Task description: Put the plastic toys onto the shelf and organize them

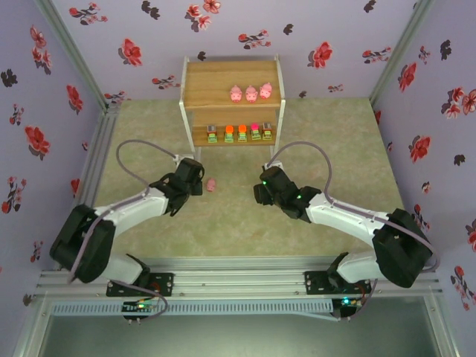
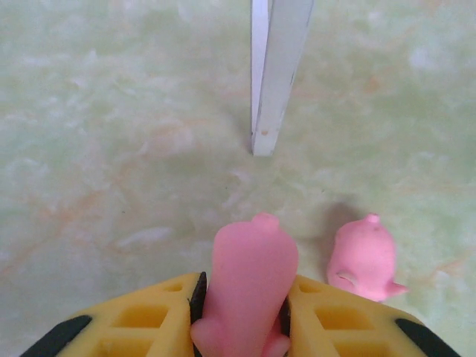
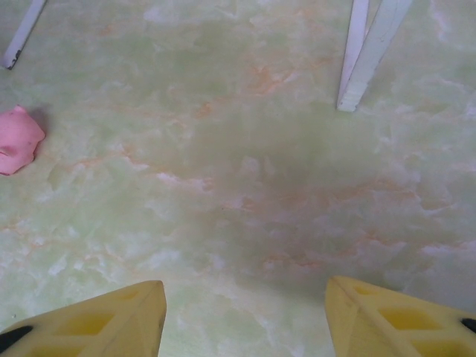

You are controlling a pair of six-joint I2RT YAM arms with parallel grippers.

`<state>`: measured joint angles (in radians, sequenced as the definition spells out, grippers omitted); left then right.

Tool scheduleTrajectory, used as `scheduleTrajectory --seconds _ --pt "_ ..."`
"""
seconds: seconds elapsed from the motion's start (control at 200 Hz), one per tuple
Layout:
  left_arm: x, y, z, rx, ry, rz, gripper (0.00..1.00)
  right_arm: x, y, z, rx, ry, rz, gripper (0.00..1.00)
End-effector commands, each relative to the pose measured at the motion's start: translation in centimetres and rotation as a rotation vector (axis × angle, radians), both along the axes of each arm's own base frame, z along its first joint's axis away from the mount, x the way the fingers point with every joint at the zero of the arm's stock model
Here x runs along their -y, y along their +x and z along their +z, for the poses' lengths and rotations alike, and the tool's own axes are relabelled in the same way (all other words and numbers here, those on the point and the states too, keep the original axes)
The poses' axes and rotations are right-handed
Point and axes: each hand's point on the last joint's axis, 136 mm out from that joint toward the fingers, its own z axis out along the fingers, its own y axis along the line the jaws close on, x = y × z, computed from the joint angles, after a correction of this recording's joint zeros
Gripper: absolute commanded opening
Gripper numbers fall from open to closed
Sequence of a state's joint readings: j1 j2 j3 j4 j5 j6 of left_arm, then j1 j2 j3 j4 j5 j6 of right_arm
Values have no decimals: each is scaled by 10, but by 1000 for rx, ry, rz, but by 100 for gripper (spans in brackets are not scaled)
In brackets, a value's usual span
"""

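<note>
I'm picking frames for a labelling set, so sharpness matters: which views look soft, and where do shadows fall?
Top external: evenly lit, no glare, the pigs on the shelf small but distinct. Left wrist: the held pig and the left fingers look soft, close to the lens; the loose pig casts a faint shadow. Right wrist: a broad dim shadow on the mat; the right fingers slightly blurred.

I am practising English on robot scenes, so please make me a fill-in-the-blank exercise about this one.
1. The left gripper is shut on a pink ____-shaped toy.
2. The top tier of the shelf holds ____ pink pigs.
3. Its lower tier holds ____ blocky toys.
4. The right gripper is ____ and holds nothing.
Missing words: pig, three, five, open.
</note>
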<state>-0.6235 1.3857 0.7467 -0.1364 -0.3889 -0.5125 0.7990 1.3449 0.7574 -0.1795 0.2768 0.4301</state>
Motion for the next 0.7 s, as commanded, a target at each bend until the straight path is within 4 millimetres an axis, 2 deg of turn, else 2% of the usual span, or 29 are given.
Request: scheduleTrajectory --seconds 0.0,0.34,0.535,0.695 --pt "-13 -12 19 0 38 13 32 -5 0 -3 13 10 8 44" --pt "-11 -27 101 94 24 -14 32 -22 -6 -2 42 -11 67 46" --pt "0 -32 150 156 -1 -44 33 -25 -6 -4 41 -17 74 46" --pt "16 -30 182 192 -11 -72 33 -26 -6 -5 38 -23 75 46"
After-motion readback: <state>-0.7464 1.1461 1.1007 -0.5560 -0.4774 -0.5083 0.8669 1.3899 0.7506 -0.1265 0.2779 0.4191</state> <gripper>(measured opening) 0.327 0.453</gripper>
